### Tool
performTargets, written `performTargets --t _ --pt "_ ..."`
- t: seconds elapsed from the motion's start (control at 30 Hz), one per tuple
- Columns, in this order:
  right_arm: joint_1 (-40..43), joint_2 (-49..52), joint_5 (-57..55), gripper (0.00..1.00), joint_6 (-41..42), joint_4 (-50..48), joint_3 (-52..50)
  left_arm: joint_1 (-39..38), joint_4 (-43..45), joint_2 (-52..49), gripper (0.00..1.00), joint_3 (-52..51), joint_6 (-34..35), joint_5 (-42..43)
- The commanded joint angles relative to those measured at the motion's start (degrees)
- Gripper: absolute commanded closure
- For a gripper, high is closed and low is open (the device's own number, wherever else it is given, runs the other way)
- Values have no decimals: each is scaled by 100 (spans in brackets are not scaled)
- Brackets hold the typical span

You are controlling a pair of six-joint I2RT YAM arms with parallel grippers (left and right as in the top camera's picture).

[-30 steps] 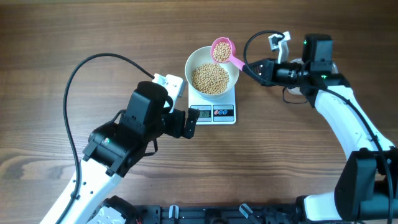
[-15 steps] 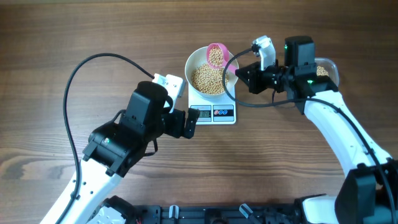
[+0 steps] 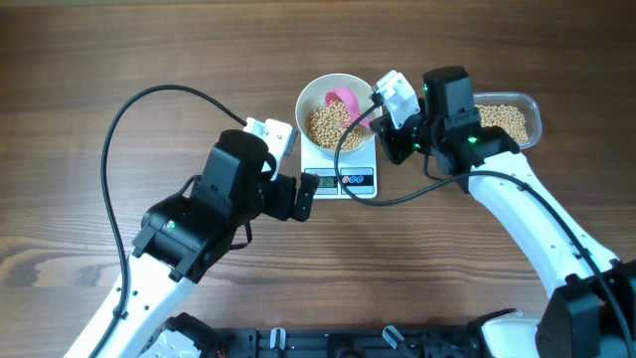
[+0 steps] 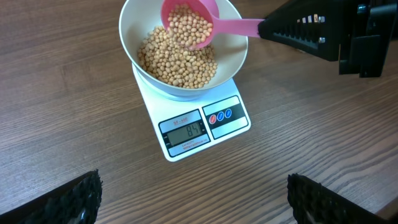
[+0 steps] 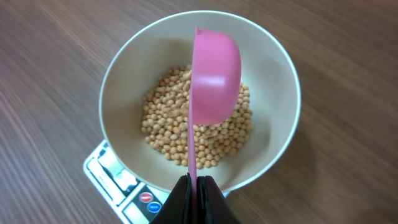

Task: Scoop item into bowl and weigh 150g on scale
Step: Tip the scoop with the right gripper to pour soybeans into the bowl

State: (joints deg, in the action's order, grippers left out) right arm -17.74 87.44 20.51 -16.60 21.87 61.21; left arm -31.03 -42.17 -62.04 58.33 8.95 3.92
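The bowl (image 3: pixel 306 99) sits on the scale (image 3: pixel 343 183), far of the table's (image 3: pixel 99 60) centre, with the scale's display and button panel on the near edge. Beans (image 4: pixel 177 59) form a heap in the bottom of the bowl.

The right gripper (image 5: pixel 194 190) is just right of the bowl. Its jaws are pressed together on the thin handle of a pink scoop (image 5: pixel 214 74). The scoop head is inside the bowl rim, rolled steeply onto its side above the heap. In the left wrist view it holds beans at its lip, which touch the heap.

A clear tub (image 3: pixel 537 114) holding more beans lies right of the bowl, behind the right arm.

The left gripper (image 3: pixel 296 197) is near-left of the scale and not touching it. Its jaws are spread wide and hold nothing.
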Motion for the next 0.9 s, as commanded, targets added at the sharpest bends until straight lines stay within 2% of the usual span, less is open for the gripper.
performTargets --t 0.0,0.47,0.87 --pt "-85 -273 -575 96 -295 -42 83 22 15 -22 0 31 52 48" --pt "-490 -592 -1327 95 -1097 -179 83 22 15 -22 0 31 52 48" --pt "-557 -638 -1360 96 -1198 -229 83 22 15 -22 0 31 52 48"
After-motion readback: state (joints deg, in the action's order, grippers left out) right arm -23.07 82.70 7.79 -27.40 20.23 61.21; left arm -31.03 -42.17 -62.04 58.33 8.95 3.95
